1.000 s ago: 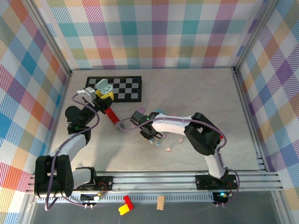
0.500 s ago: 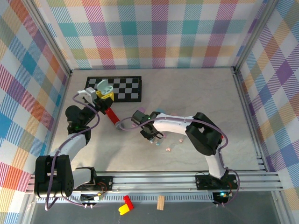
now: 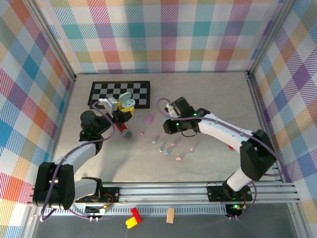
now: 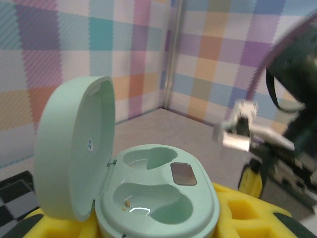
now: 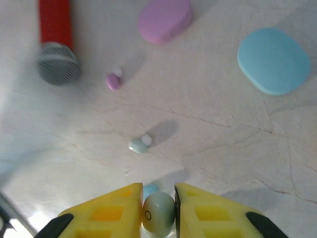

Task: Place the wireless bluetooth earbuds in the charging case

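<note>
Top external view.

**Left arm:** it rises from its base at the near left with the elbow bent, and the forearm reaches toward the far left of the desk (image 3: 213, 99). The left pincer (image 3: 126, 105) is beside the near edge of the checkerboard mat (image 3: 114, 91). It is closed on the mint charging case (image 4: 156, 198), which sits between yellow fingers (image 4: 257, 225) with its lid (image 4: 74, 148) swung up on the left and both wells in view.

**Right arm:** it stretches from the near right base across to the desk's centre, wrist turned downward. The right pincer (image 5: 158, 208) is clamped on a mint earbud (image 5: 158, 216) between yellow fingers (image 5: 109, 210).

**Surface:** the desk is pale and marbled.
- Loose earbuds (image 3: 167, 151) lie scattered at centre, apart from one another.
- The right wrist view shows a purple earbud (image 5: 114, 80), a second mint earbud (image 5: 140, 145), and a blue earbud (image 5: 151, 189) just beyond the fingertips.
- A pink case (image 5: 164, 20) and a blue case (image 5: 273, 60) lie well apart, both shut.
- A microphone (image 5: 58, 44) with a red handle and grey mesh head lies flat near the purple earbud.

**Room:** pastel plaid walls (image 3: 163, 34) stand on three sides, and a metal rail (image 3: 163, 191) runs along the near edge.
</note>
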